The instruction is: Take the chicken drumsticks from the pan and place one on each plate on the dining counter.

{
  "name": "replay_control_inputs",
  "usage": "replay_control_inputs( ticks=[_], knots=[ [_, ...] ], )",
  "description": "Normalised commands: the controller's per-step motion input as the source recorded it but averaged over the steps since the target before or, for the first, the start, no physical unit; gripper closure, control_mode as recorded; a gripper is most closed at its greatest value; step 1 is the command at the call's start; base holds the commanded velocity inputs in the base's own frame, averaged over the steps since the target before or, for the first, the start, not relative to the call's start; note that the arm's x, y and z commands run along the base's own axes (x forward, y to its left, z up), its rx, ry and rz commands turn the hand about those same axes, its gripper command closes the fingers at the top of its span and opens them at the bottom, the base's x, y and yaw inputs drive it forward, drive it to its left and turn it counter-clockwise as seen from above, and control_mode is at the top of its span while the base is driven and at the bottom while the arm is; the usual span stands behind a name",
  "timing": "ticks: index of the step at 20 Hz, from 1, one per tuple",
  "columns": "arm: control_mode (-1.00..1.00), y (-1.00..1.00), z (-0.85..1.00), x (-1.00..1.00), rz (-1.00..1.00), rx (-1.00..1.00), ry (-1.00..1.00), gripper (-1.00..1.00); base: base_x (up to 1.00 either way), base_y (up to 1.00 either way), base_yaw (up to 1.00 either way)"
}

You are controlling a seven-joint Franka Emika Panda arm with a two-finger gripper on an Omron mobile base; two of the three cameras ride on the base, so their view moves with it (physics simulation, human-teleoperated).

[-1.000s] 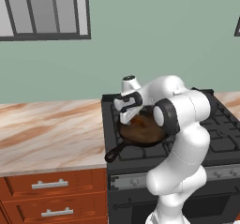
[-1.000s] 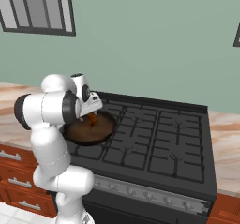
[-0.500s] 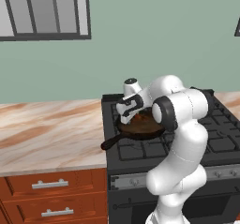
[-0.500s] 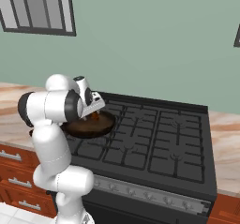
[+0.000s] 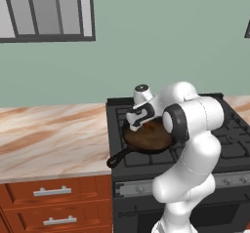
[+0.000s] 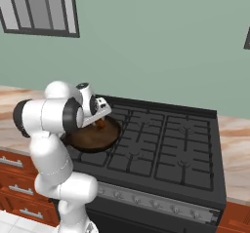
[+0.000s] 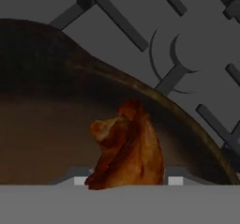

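The dark pan (image 5: 146, 140) (image 6: 93, 137) sits on the stove's front left burner, its handle (image 5: 116, 159) pointing out over the stove's front. My gripper (image 5: 145, 125) (image 6: 100, 123) reaches down into the pan and is shut on one glossy orange-brown chicken drumstick (image 7: 127, 148) (image 6: 101, 125) near the pan's far rim (image 7: 159, 101). The drumstick stands up close between the fingers, whose tips are hidden. The second drumstick is hidden. The plates and the dining counter are out of view.
Black stove grates (image 6: 166, 144) spread to the right of the pan. A marble wall counter (image 5: 49, 134) with red-brown drawers (image 5: 53, 198) lies left of the stove. A green wall with a window (image 5: 44, 12) stands behind.
The hand has shifted slightly right and down into the pan. The pan's handle swung a little.
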Motion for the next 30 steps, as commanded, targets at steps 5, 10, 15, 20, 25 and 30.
replay_control_inputs(
  ticks=[5, 10, 15, 20, 25, 30],
  knots=[
    [-1.0, -0.63, -0.34, -0.48, 0.0, 0.0, 0.0, 1.0, 0.0, 0.0, 0.0],
    [-1.0, -0.5, -0.01, -0.59, 0.01, 0.02, 0.0, 1.0, 0.0, 0.0, 0.0],
    [-1.0, -0.04, 0.93, -0.58, 0.11, 0.03, 0.06, 1.0, 0.0, 0.0, 0.0],
    [-1.0, 0.31, 1.0, -0.42, 0.21, 0.0, 0.33, 1.0, 0.0, 0.0, 0.0],
    [-1.0, 0.1, 1.0, -0.99, 0.15, 0.0, 0.38, 1.0, 0.0, 0.0, 0.0],
    [-1.0, -0.2, 0.33, -1.0, 0.0, 0.0, 0.1, 1.0, 0.0, 0.0, 0.0]
  ],
)
